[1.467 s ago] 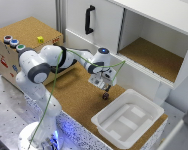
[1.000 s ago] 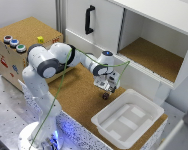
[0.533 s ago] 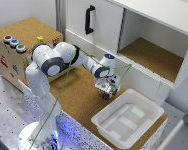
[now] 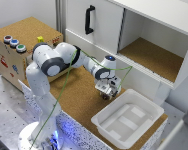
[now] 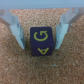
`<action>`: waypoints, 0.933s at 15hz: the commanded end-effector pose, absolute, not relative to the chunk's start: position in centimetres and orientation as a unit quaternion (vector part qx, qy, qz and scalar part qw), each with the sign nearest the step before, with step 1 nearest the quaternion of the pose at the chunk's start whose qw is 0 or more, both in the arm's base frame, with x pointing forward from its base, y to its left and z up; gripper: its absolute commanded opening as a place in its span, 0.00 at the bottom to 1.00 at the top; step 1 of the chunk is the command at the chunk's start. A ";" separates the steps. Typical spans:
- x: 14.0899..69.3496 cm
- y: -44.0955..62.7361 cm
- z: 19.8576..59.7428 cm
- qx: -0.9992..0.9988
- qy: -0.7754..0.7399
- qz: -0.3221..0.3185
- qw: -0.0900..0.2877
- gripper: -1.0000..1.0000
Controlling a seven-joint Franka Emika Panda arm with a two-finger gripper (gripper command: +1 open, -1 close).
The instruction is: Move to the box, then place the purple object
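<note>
One gripper (image 4: pixel 107 95) hangs over the cork bench, near the box's (image 4: pixel 101 121) rim but not yet above it; box lies toward the bench's front edge, at the exterior view's right. Wrist view: purple cube (image 5: pixel 41 42) w/ yellow letters sits between the fingers (image 5: pixel 15 31), jaws wide open, clear gaps on both sides, not gripped. Box looks empty.

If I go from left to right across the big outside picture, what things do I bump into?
Wooden box with coloured buttons → robot's gripper → white tub → open cabinet shelf.
</note>
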State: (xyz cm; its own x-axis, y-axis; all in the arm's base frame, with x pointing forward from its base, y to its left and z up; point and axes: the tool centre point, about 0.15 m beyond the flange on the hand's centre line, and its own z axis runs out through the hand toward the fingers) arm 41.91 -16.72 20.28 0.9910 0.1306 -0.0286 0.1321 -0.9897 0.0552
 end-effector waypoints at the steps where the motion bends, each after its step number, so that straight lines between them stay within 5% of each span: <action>1: 42.0 -16.9 20.0 0.998 0.056 0.007 0.012 0.00; 14: 39.8 -23.8 33.8 0.989 -0.065 0.134 0.011 0.00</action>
State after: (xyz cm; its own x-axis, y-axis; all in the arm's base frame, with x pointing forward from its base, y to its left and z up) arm 42.58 -19.69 28.96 0.9826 -0.0346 0.1824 -0.0421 -0.9984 0.0372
